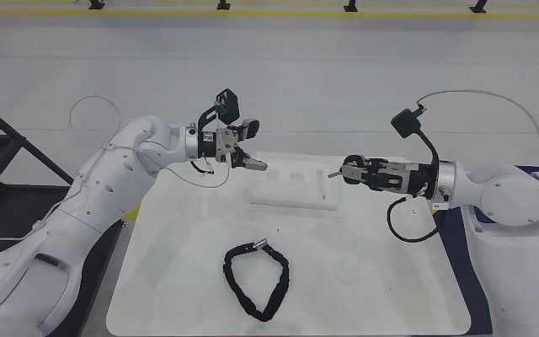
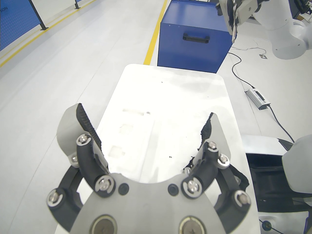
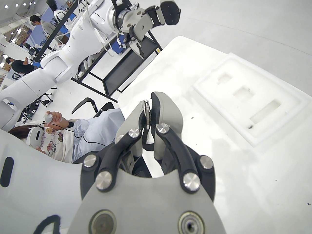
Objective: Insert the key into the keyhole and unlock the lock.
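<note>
Overhead camera looks down on the table; wrist cameras face each other across it.

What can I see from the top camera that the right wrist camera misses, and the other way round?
Top view adds the black chain lock lying on the white table. Right wrist view adds a close look at the ridged pads of the right gripper clamped on the key. Both show that key, the open left gripper and the white foam tray.
</note>
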Robot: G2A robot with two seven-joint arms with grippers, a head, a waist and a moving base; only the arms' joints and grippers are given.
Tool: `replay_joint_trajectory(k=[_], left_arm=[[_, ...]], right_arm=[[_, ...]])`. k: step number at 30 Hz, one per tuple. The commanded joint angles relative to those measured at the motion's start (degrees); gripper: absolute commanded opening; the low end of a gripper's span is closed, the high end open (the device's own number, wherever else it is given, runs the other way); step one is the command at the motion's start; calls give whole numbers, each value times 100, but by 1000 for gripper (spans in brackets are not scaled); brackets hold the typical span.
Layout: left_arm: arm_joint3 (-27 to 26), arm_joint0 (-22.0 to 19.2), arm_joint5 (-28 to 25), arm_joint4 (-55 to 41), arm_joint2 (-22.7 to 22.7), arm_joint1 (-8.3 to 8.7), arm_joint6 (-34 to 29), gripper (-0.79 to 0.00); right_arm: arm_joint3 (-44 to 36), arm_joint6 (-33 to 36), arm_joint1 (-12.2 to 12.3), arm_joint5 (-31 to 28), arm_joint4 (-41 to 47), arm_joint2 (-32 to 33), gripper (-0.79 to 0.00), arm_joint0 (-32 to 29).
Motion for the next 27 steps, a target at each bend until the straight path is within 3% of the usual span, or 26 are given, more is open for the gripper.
replay_joint_trajectory(k=[1, 8, 15, 19, 27], left_arm=[[-82, 220, 133, 388, 22, -3, 154, 0], [69, 932, -78, 629, 59, 4, 511, 0], [306, 1267, -296, 1131, 55, -26, 738, 0], [168, 1418, -296, 1607, 137, -42, 1003, 0], [6, 1488, -296, 2186, 826, 14, 1255, 0]], right_arm=[[0, 0, 0, 0, 0, 0, -785, 0], [0, 0, 0, 0, 0, 0, -785, 0], [0, 0, 0, 0, 0, 0, -785, 0], [0, 0, 0, 0, 0, 0, -785, 0], [0, 0, 0, 0, 0, 0, -785, 0]])
